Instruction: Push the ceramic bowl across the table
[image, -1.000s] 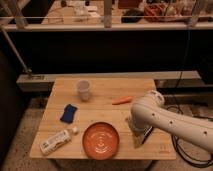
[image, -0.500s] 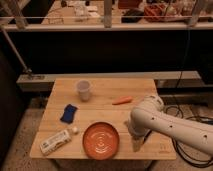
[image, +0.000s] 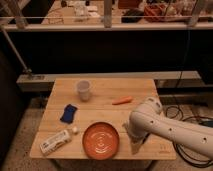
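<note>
1. Bowl (image: 101, 141) sits lower centre of frame, near the front edge of the table (image: 107, 86).
2. Gripper (image: 135, 145) is at lower right, just beside the bowl's right rim. Fingers seem apart and hold nothing, though the arm partly hides them.
3. For a good push, keep contact low on the rim's outer wall, not over it, and drive slow and level.
4. Leftward risks the bottle. Up-frame, aim between cup (image: 83, 90) and carrot (image: 122, 100).
</note>
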